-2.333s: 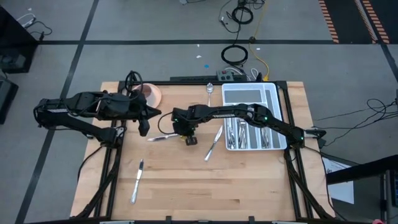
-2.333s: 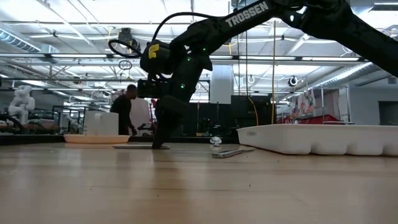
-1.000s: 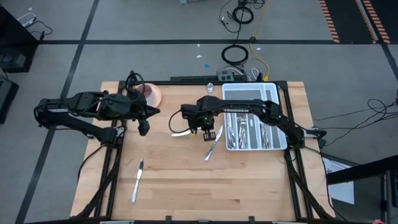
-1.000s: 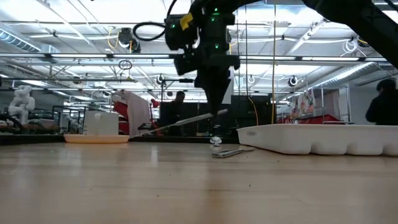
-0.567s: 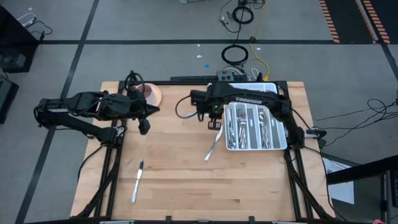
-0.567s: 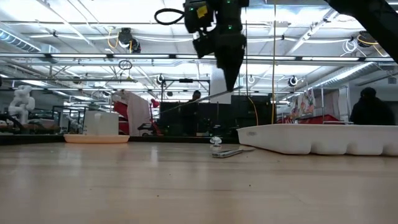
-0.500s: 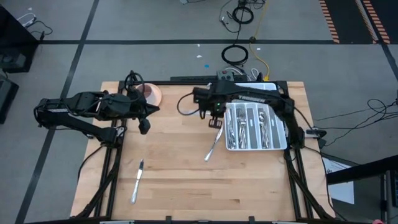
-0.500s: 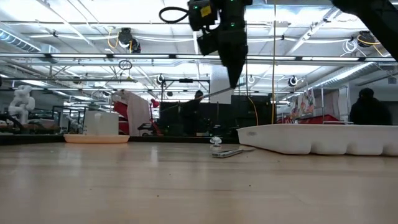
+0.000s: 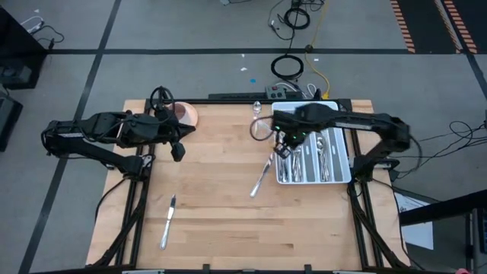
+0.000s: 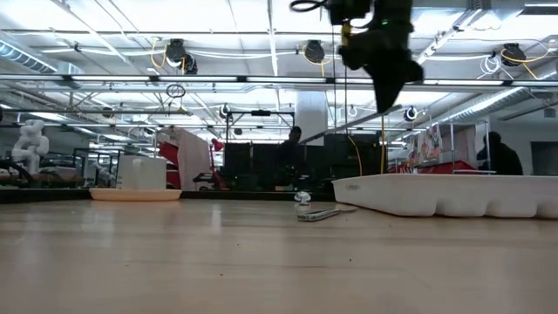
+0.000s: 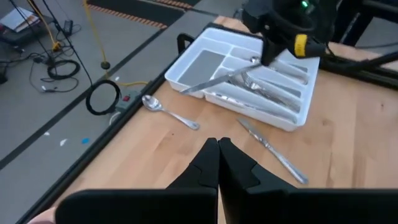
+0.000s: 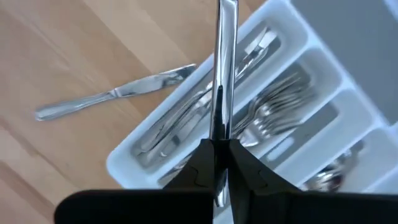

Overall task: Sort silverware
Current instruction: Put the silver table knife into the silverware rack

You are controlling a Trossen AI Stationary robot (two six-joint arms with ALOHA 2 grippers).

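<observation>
My right gripper [image 9: 283,146] hangs over the left compartments of the white tray [image 9: 306,116], shut on a slim silver knife-like piece [image 12: 222,74]. That piece also shows from afar in the left wrist view [image 11: 214,78] and in the low view [image 10: 344,129]. The tray holds sorted knives, forks [image 12: 280,112] and spoons. Loose silverware lies flat on the table: a knife [image 9: 262,176] just left of the tray, a spoon [image 9: 257,109] near the far edge, and a knife [image 9: 167,221] at near left. My left gripper [image 9: 179,152] waits shut at mid-left. My right gripper pinches the piece at one end [image 12: 217,138] between its two fingers, coming from above and pointing down. The piece is lifted clear and sticks out nearly level toward the table's left, its free end [image 10: 305,142] a little lower, above the tray's left rim.
A pink saucer sits at the far left, close to the left arm. Cables and a power strip lie beyond the far edge. People [image 10: 292,157] stand in the room behind. Bare wood spans the table's middle and near side.
My right gripper, still shut on the piece, has carried it up and toward the table's right, from over the table's middle to above the tray's left side. The arm has swung round with it. The piece stays lifted and roughly level.
</observation>
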